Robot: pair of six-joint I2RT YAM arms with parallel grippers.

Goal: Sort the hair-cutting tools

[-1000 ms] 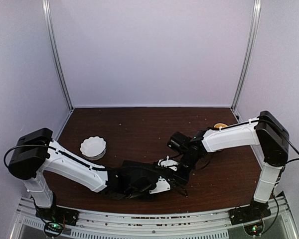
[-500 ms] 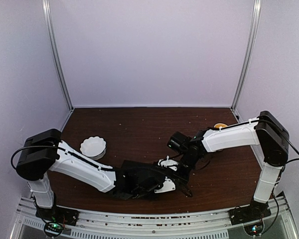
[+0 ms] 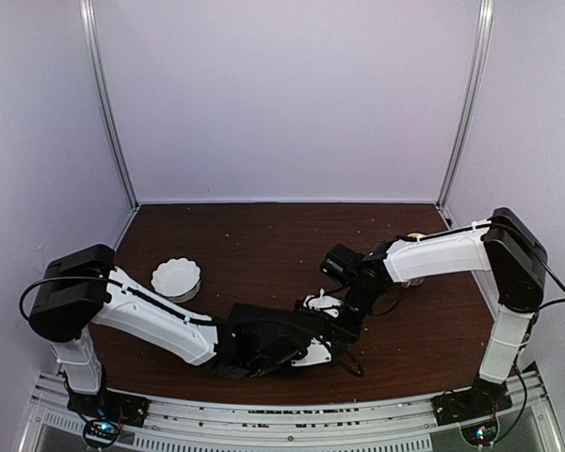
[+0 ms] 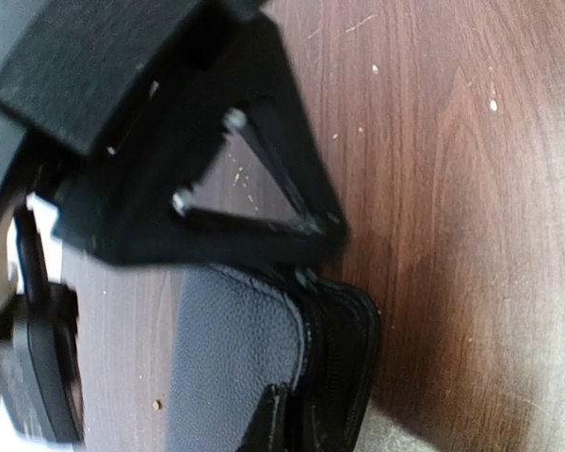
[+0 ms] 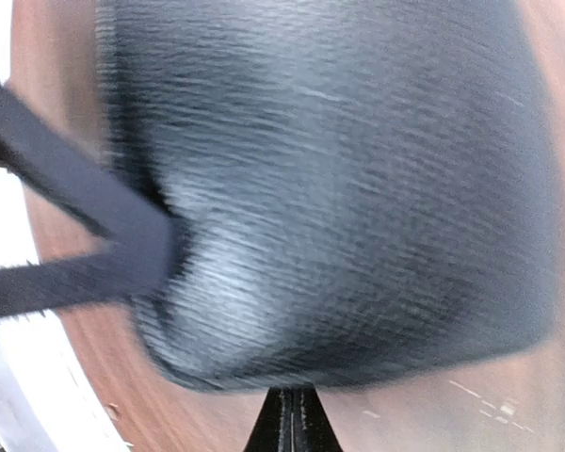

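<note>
The hair-cutting tools are hidden; none shows in any view. A black zip case (image 4: pixel 235 358) lies on the brown table near the front middle and fills the right wrist view (image 5: pixel 339 188), blurred. My left gripper (image 4: pixel 281 416) is shut on the case's edge, its dark fingertip at the seam between the cover and the zip band. My right gripper (image 5: pixel 290 422) is shut with its tips at the case's rim, and nothing shows between them. Its black triangular fingers (image 4: pixel 264 188) stand just beyond the case in the left wrist view. Both grippers meet over the case (image 3: pixel 339 330).
A white fluted bowl (image 3: pixel 176 278) stands to the left, behind my left forearm. A small orange thing (image 3: pixel 415 235) peeks out behind my right forearm at the back right. The table's front edge (image 3: pixel 292 400) runs close below the case.
My left arm slid right toward the case and its jaws closed. The right gripper, shut throughout, shifted slightly back.
</note>
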